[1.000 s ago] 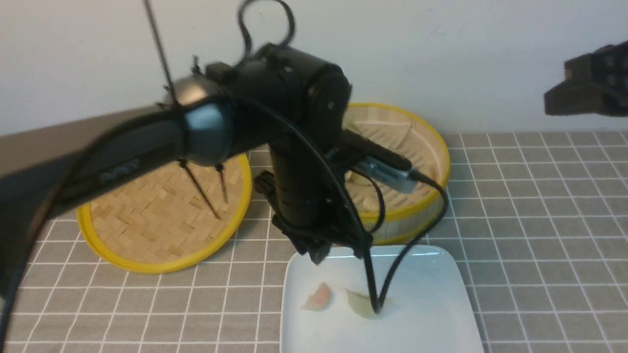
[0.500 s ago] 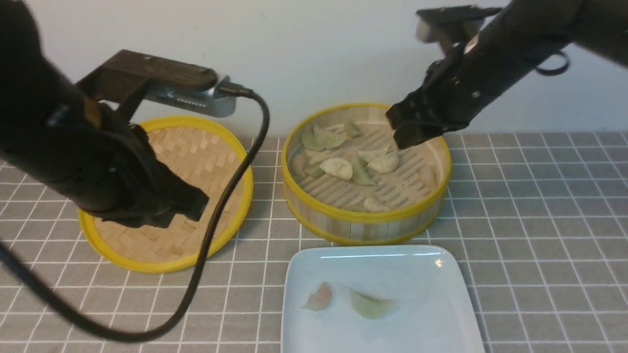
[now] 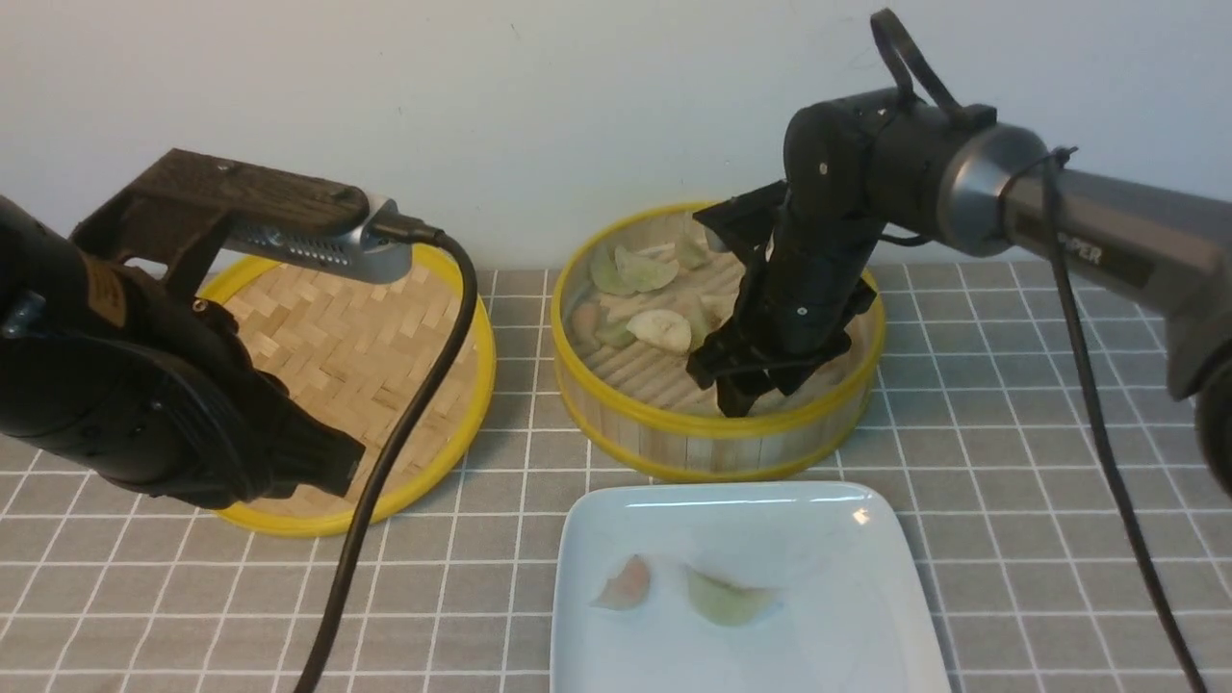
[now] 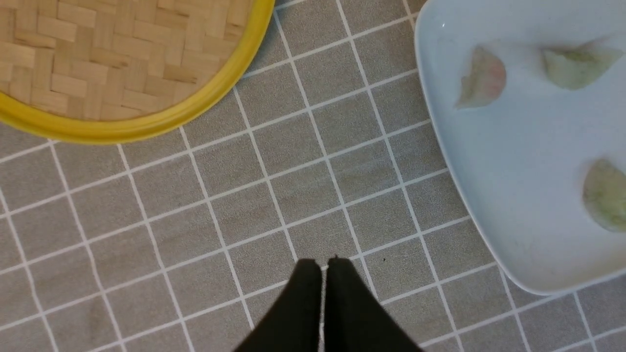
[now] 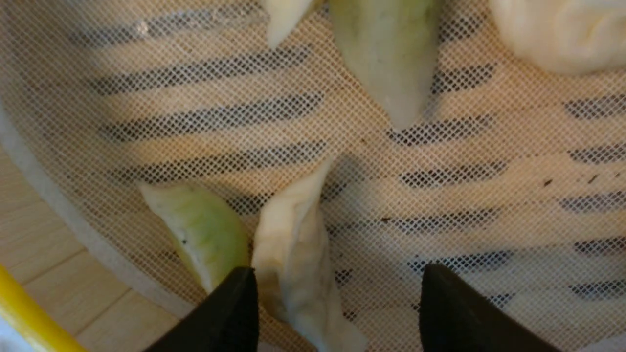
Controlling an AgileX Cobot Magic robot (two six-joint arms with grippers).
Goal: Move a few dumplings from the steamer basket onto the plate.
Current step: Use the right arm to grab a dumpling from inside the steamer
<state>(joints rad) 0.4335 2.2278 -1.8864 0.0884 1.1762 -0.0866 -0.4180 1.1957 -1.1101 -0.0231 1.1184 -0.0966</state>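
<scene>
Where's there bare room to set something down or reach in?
The tiled table shows bare patches between the woven disc and plate, and right of the plate. The steamer basket is crowded: dumplings plus the right fingers.

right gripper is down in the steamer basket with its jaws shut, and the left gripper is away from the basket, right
Not quite: the right gripper's jaws are open, as the right wrist view shows. It is down in the steamer basket, and the left gripper is away from it.
</scene>
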